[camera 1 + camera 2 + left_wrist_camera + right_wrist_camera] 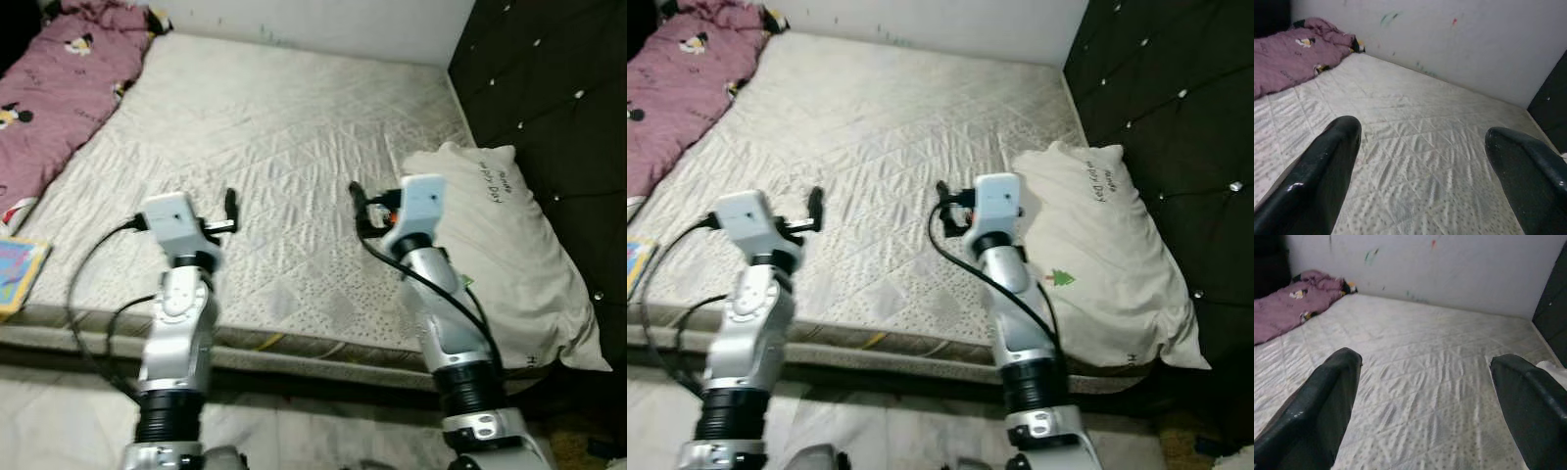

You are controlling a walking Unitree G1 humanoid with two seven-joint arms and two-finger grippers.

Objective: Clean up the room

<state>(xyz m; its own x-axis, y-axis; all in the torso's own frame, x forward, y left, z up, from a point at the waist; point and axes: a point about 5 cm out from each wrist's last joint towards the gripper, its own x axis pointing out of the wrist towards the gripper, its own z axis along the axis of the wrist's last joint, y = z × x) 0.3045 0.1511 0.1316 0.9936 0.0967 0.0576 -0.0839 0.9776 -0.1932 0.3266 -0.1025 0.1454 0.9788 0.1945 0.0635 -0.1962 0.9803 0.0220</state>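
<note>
A bare quilted mattress (274,127) lies before me. A pink cartoon-print blanket (59,78) is bunched along its left side. A white pillow (500,245) rests at the right, against the dark headboard. My left gripper (231,208) hovers open over the mattress near its front edge, holding nothing. My right gripper (359,211) is open too, just left of the pillow. In the left wrist view its two black fingers (1322,181) stand wide apart over the mattress (1420,147). The right wrist view shows the same spread fingers (1317,411), with the blanket (1288,308) far off.
A dark tufted headboard (549,88) runs along the right. A white wall (333,20) bounds the far side. A colourful book (18,274) lies at the mattress's front left corner. Pale floor (294,431) lies below the front edge.
</note>
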